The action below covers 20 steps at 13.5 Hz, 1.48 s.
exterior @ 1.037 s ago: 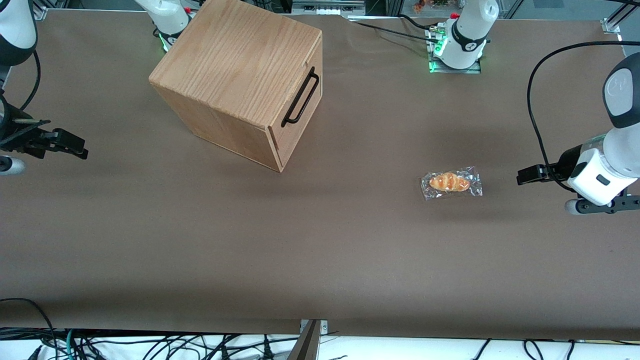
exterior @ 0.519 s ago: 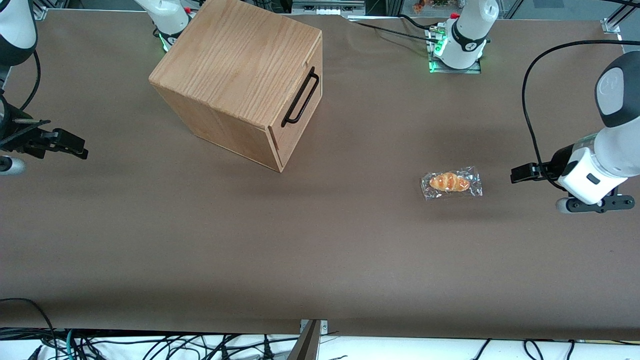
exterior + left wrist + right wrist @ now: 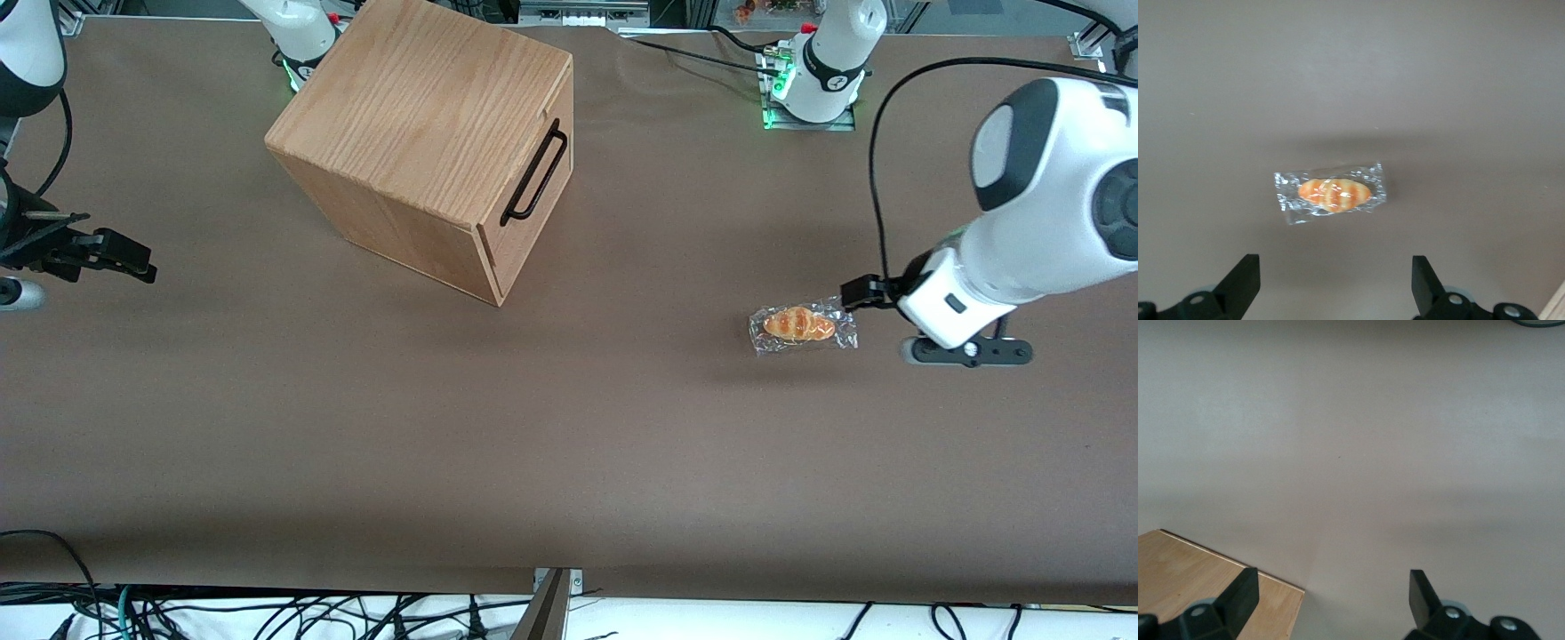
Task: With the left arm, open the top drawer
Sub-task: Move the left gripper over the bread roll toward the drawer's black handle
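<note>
**Approach phase: claw to top drawer handle**

The left arm [image 3: 1040, 222] is over the working arm's end of the tabletop [image 3: 569, 444]. Its claw [image 3: 861, 291] hangs above the tabletop just beside a wrapped bread roll [image 3: 802, 325], on the side of the roll toward the working arm's end. In the left wrist view the claw [image 3: 1331, 287] has its two fingers [image 3: 1241, 283] spread wide apart. Nothing is held between them; the wrapped bread roll [image 3: 1331, 193] lies flat on the tabletop [image 3: 1351, 80] ahead of the fingers, untouched.

The top drawer [image 3: 533, 191] is the uppermost front panel of the wooden cabinet [image 3: 418, 133]. The cabinet stands toward the parked arm's end of the tabletop and farther from the front camera than the roll. The drawer appears fully shut, its front flush with the cabinet edge. The cabinet is turned at an angle, so the drawer front faces the working arm's end of the tabletop.

Key relation: the black bar handle [image 3: 533, 173] lies well apart from the claw, toward the parked arm's end and farther from the front camera. The long axis of the handle runs along the drawer front, slanting from far to near in the front view.

Judgement: the task has not yet reached contact. The next move calls for carrying the claw across the tabletop, clear of the roll, and turning it so the spread fingers straddle the bar across its long axis. The pull should then follow the direction the drawer front faces.
</note>
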{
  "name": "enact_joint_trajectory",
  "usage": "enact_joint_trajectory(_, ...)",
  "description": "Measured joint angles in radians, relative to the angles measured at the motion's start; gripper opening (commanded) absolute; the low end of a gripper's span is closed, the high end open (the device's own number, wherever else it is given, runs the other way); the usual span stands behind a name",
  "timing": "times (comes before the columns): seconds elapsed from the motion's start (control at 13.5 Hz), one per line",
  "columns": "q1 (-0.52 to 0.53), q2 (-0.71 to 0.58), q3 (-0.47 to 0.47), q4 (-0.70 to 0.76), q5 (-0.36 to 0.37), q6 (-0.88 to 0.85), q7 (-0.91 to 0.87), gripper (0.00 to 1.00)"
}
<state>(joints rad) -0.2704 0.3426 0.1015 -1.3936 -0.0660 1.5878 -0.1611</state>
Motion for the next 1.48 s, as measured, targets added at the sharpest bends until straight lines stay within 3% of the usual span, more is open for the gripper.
enact_joint_trajectory(0.22,-0.072,0.0,-0.002,0.0,-0.008,-0.001,-0.056,1.0)
enact_joint_trajectory(0.59,-0.116,0.0,-0.013,0.0,-0.147,-0.005,-0.104,1.0)
enact_joint_trajectory(1.11,-0.145,0.025,-0.2,-0.001,-0.15,0.015,-0.23,1.0)
enact_joint_trajectory(1.48,-0.203,0.066,-0.234,-0.003,-0.15,0.09,-0.235,1.0)
